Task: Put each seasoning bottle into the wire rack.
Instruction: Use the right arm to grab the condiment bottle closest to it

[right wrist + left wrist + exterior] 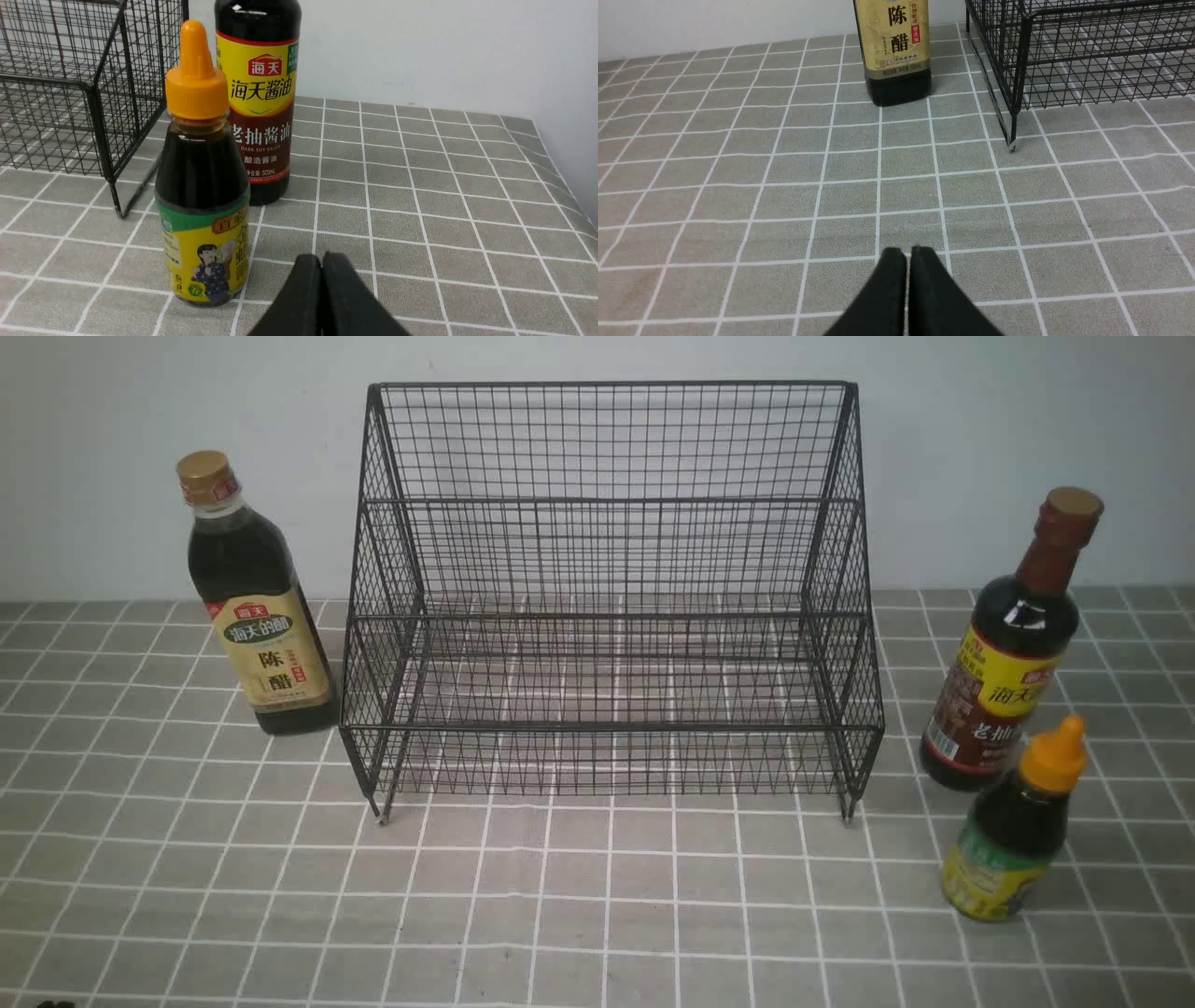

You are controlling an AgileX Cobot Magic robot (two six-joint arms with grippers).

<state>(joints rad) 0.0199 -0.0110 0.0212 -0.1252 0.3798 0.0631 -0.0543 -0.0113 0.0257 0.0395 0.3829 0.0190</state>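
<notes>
The black wire rack (607, 597) stands in the middle of the table with both tiers holding nothing. The gold-capped bottle (252, 602) stands upright just left of it. The brown-capped bottle (1013, 653) stands right of it, with the short orange-nozzle bottle (1018, 826) in front of that. Neither gripper shows in the front view. My left gripper (908, 252) is shut and empty, low over the cloth, short of the gold-capped bottle (896, 51). My right gripper (321, 259) is shut and empty, beside the orange-nozzle bottle (201, 186), with the brown-capped bottle (259, 102) behind it.
A grey cloth with white grid lines (597, 915) covers the table. A pale wall (597, 359) runs close behind the rack. The rack's corner foot shows in the left wrist view (1011, 144) and the right wrist view (119, 210). The table's edge (560, 186) lies beyond the right-hand bottles.
</notes>
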